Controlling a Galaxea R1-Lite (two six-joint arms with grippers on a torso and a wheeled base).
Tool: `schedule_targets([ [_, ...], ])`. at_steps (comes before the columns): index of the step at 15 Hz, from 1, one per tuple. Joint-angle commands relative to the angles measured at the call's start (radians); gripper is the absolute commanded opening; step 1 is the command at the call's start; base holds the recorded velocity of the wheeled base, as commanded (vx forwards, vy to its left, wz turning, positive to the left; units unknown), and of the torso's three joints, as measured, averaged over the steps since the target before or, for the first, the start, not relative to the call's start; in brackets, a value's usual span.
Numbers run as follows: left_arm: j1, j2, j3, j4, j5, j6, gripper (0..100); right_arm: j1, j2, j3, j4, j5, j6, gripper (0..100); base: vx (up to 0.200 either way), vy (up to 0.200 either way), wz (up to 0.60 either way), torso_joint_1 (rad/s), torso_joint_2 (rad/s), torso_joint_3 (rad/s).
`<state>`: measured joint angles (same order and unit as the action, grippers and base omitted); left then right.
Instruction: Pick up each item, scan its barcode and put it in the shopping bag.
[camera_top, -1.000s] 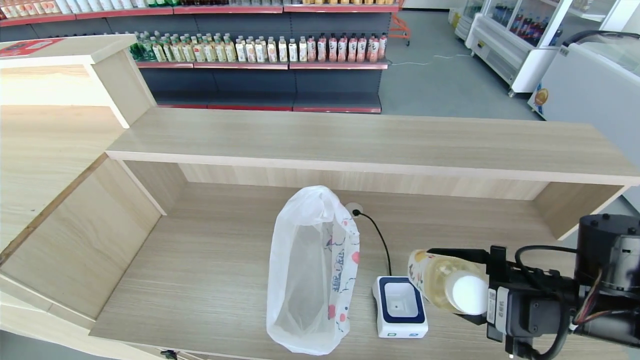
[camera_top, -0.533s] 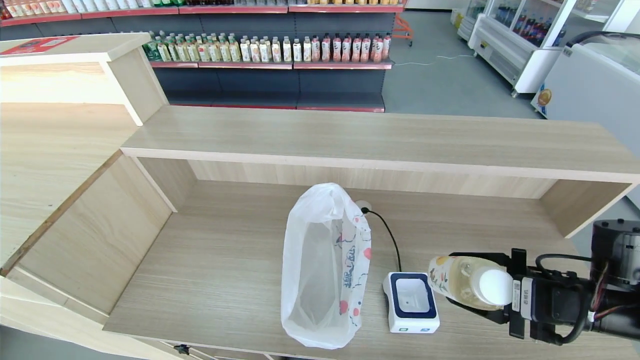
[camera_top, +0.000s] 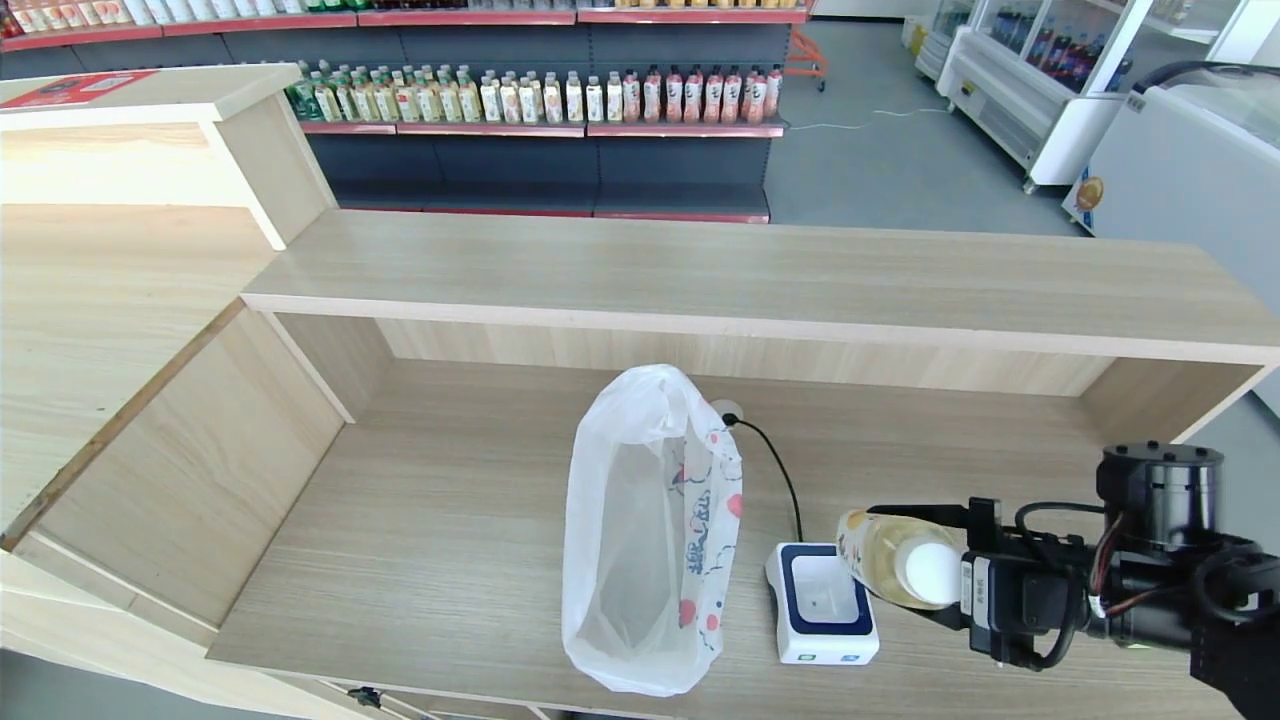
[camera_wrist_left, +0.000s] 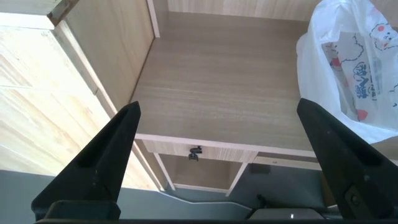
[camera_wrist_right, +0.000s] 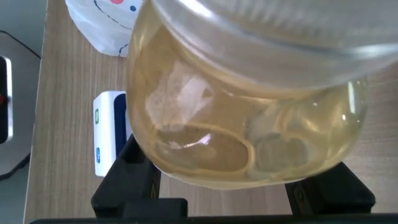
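While your right claw (camera_top: 905, 568) is pinching the bottle (camera_top: 875, 550) sideways, the scanner (camera_top: 822, 603) is sitting just ahead of and below its tips, the bag (camera_top: 640, 540) beyond. You are risking a missed scan if the barcode is facing away, or a slip on the smooth wall.

Bag (camera_top: 640, 520), scanner (camera_top: 815, 600) side-by-side — ledge (camera_top: 760, 280) overhanging behind

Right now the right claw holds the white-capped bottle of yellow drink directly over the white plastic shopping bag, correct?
No. The right claw holds the white-capped bottle of yellow drink beside the white-and-blue scanner, clear of the white plastic shopping bag; the head view shows it.
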<state>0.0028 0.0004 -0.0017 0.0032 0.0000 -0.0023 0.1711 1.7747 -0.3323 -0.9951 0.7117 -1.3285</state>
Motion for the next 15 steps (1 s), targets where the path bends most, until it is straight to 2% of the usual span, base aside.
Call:
schedule_targets([
  [1,0.000,0.000,0.000,0.000,0.000,-0.001,100,-0.019,0.106,-0.031,0.003,0.017,-0.044,0,0.000,0.000,0.00,0.000,0.00,0.000],
  [5,0.000,0.000,0.000,0.000,0.000,-0.001,100,-0.013,0.186,-0.114,0.007,0.046,-0.083,0,0.000,0.000,0.00,0.000,0.00,0.000],
  [15,0.000,0.000,0.000,0.000,0.000,-0.001,100,-0.012,0.250,-0.171,0.010,0.111,-0.104,0,0.000,0.000,0.00,0.000,0.00,0.000],
])
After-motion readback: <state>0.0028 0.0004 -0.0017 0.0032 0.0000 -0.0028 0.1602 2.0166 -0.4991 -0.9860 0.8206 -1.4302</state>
